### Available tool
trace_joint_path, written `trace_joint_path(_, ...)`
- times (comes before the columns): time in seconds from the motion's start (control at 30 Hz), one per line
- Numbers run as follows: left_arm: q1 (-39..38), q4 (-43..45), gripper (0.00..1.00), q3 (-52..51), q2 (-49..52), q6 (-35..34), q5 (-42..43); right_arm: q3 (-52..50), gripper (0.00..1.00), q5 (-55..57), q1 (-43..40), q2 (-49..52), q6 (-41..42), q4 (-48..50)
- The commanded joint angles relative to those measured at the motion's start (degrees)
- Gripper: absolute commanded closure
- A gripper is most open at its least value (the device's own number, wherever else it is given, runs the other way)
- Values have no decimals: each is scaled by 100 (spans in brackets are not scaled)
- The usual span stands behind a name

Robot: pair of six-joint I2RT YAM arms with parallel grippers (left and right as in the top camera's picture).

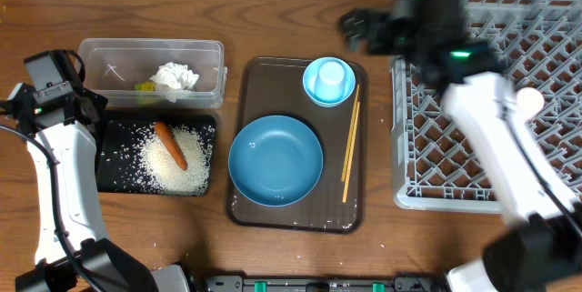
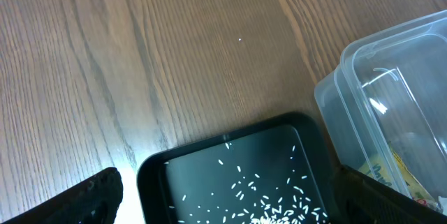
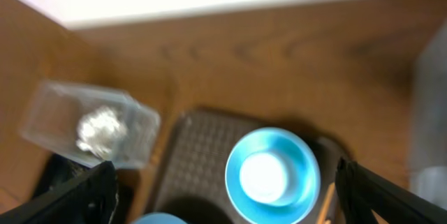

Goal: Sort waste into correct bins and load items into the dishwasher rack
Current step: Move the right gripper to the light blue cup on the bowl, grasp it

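On the left of the table (image 1: 273,19) is the black tray (image 1: 116,146), with the rice (image 1: 177,166) heaped in it and the carrot (image 1: 170,145) lying on top. Just right of that is the brown serving tray (image 1: 273,83), holding the blue dish (image 1: 275,160) and the chopsticks (image 1: 350,144) along its right side. My left gripper (image 2: 229,182) hangs over the black tray's outer corner. Its fingers (image 2: 91,196) are spread wide with nothing in them, only loose grains showing between, so the heap and carrot sit off to one side of the jaws. Behind the black tray and touching it is the clear tub (image 1: 100,55), holding the tissue (image 1: 175,77) and the wrapper (image 1: 144,85). At the far end of the serving tray the bowl (image 1: 314,92) has the cup (image 1: 332,75) sitting inside it. The rack (image 1: 473,146) fills the right side. My right gripper (image 3: 225,175) is blurry, up by the rack's far corner. It's wide open and empty, with the bowl below it and well apart, nothing in between.
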Motion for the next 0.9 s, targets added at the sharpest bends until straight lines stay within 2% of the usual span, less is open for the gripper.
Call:
trace_joint_path(0.0, 24, -17, 3, 0, -11, -92, -109, 31, 10, 973, 393, 671, 85, -66)
trace_joint_path(0.23, 24, -17, 3, 0, -11, -92, -109, 31, 8, 1401, 546, 1399, 90, -328)
trace_joint_path(0.57, 24, -17, 3, 0, -11, -92, -107, 31, 6, 1325, 697, 1777, 74, -240)
trace_joint_path(0.87, 24, -17, 3, 0, -11, -92, -107, 31, 7, 1810, 955, 2044, 90, -42)
